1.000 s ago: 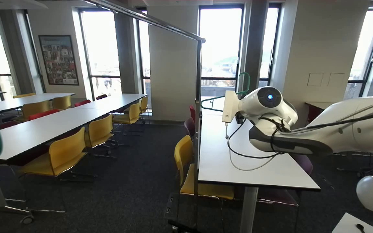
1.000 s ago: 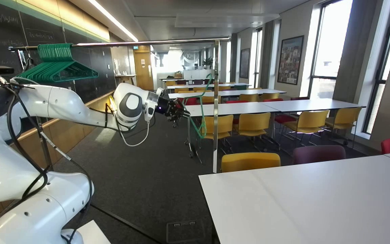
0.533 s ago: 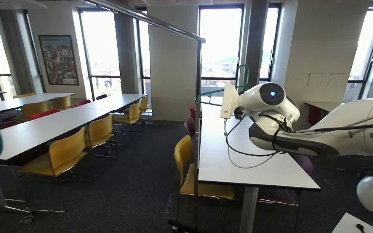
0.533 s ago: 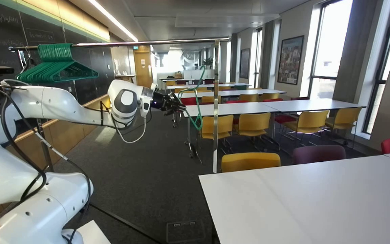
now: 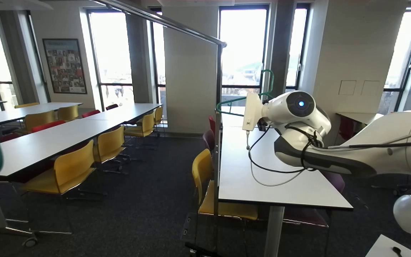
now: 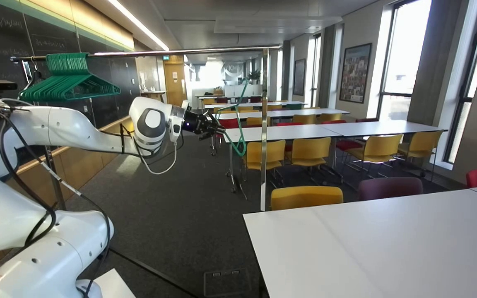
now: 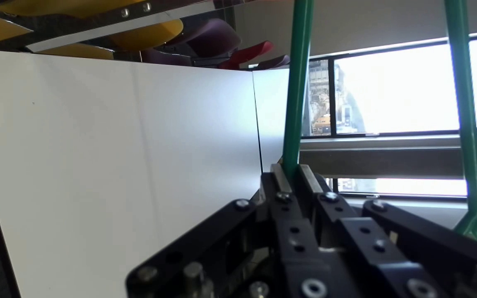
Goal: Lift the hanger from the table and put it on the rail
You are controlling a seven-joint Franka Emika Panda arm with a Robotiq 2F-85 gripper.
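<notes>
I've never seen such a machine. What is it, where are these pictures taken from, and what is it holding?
That jointed white arm is a robot. Two views come from cameras standing outside it; the third is the wrist view, from a camera on the arm, looking past its gripper, a mechanical hand. There, the gripper is closed on one bar of a green hanger, held in the air rather than lying on the white table. In an exterior view, other hangers hang from a metal rail, where this one should go.
</notes>
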